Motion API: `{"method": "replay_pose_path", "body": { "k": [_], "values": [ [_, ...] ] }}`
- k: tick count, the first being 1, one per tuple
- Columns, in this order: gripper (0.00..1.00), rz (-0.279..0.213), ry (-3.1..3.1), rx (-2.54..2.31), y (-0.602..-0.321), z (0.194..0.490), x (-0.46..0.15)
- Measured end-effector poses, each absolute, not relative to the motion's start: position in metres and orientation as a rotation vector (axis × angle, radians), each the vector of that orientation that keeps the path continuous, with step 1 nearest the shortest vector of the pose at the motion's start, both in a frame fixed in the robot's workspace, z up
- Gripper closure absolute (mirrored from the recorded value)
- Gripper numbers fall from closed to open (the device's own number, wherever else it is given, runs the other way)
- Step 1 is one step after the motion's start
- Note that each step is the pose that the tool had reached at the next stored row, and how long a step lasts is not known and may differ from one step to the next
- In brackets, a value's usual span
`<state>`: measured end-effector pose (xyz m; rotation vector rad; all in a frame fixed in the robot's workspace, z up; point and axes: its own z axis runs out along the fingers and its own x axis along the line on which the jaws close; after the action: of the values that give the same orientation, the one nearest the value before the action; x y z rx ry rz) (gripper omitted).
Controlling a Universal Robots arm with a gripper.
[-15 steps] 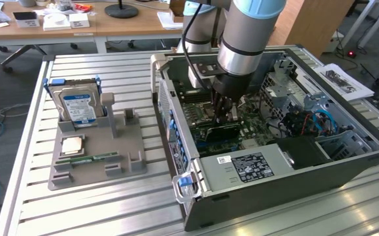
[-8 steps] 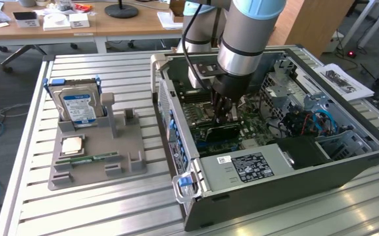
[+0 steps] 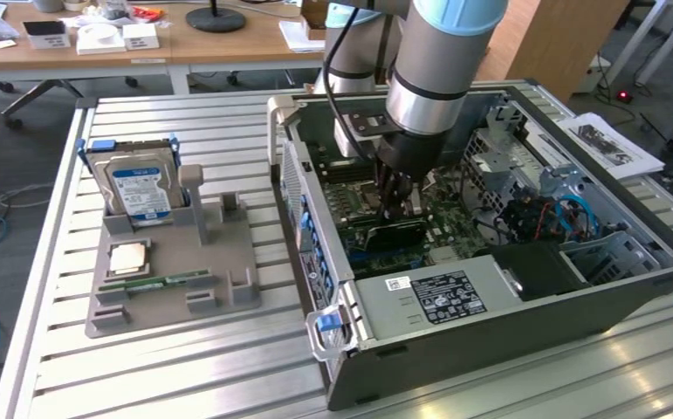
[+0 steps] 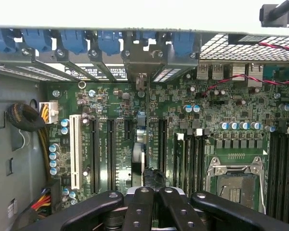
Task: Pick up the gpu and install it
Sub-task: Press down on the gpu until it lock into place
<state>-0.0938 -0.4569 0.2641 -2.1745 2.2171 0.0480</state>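
dark thin gpu point(image 4: 139, 144) edge-on, silvery bracket end

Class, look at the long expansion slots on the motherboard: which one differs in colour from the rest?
The white slot, the one nearest the bundled cables by the case wall. The other long slots alongside it are all black.

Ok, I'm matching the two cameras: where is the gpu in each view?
Exterior view: the gpu, a thin dark circuit card, is inside the open dark metal computer case, under the fingers.
Wrist view: the gpu is edge-on, running from the fingers toward the case's rear wall.
Shared landmark: the row of blue plastic slot clips.
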Motion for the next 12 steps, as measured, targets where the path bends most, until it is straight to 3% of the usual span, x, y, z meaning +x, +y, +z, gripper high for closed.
{"method": "replay_pose_path", "body": {
  "k": [12],
  "values": [
    [0.89,0.048,2.217,-2.174,-0.4569,0.2631,-0.0939]
  ]
}}
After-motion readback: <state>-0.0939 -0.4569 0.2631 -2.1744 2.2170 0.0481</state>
